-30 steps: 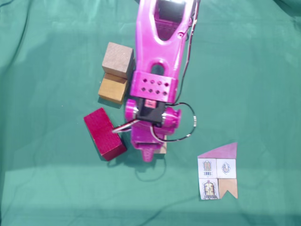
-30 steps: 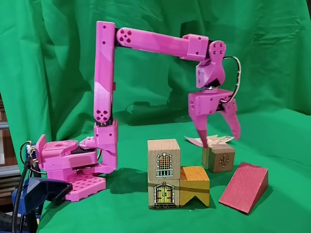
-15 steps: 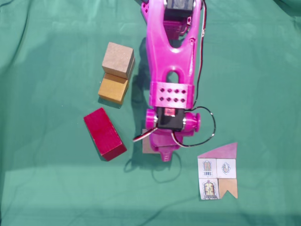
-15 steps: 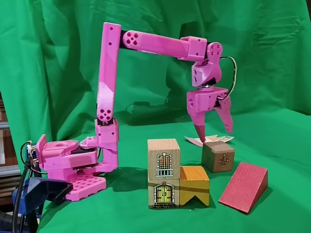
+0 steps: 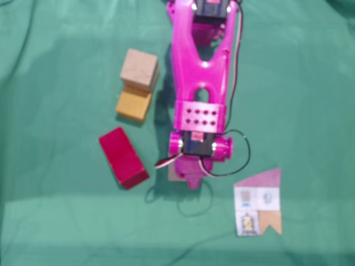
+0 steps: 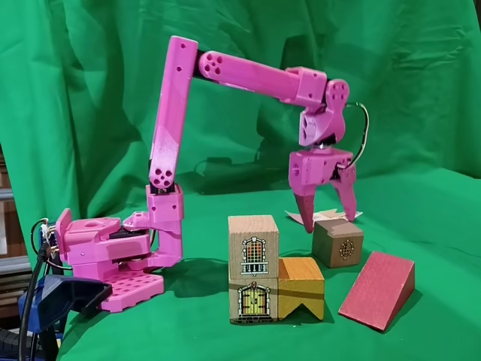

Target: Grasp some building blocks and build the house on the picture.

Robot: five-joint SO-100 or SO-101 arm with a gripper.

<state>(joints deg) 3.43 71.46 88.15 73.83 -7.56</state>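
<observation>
Green cloth (image 6: 443,210) over table and backdrop. Pink arm (image 6: 248,71) bent downward, gripper (image 6: 328,222) spread, straddling a cube (image 6: 338,244), gripping nothing.

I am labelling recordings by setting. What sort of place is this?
Probably a hobby or home robot setup: green cloth covers table and backdrop, a pink arm stands on it, with toy building blocks and a paper house card.

I count four wooden blocks: two pale cubes, one (image 6: 252,235) stacked on the other (image 6: 252,299); one ochre block (image 6: 301,286) beside them; and a third small cube (image 6: 337,242) right under my tool (image 6: 326,210). Then one dark red wedge (image 6: 378,289) and one paper house card (image 5: 258,202).
</observation>
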